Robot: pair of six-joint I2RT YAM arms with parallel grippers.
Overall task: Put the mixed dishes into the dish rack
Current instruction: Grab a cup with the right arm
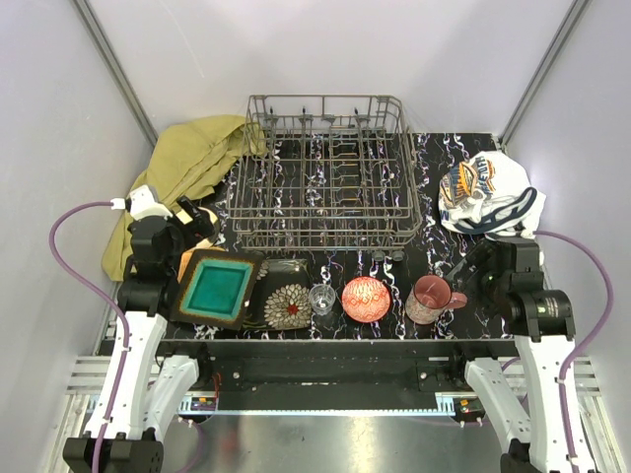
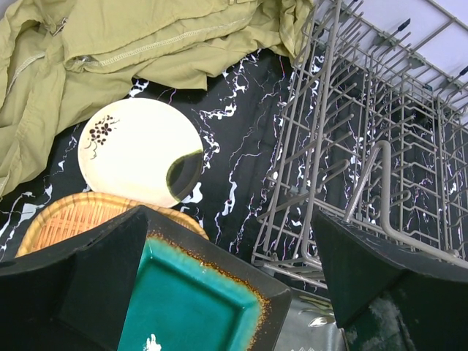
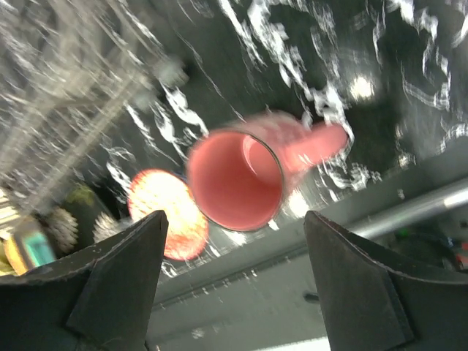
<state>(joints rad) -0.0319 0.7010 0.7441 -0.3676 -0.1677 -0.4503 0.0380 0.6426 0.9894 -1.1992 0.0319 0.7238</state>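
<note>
The rack (image 1: 325,177) is set at far centre. Lined along the near edge are the teal plate (image 1: 217,288), floral plate (image 1: 288,306), glass (image 1: 321,299), red bowl (image 1: 366,299) and cup (image 1: 430,298). The left gripper (image 2: 230,219) is spread wide over the teal plate, nothing held. The right gripper (image 3: 235,216) is parted just beside the cup, nothing gripped.

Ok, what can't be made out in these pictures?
Orange plate: mostly under the teal plate, left wrist view.
Cream plate: hidden behind the left arm in the top view.
Red bowl and rack: motion-blurred, right wrist view.
Glass: too small for detail, top view.
</note>
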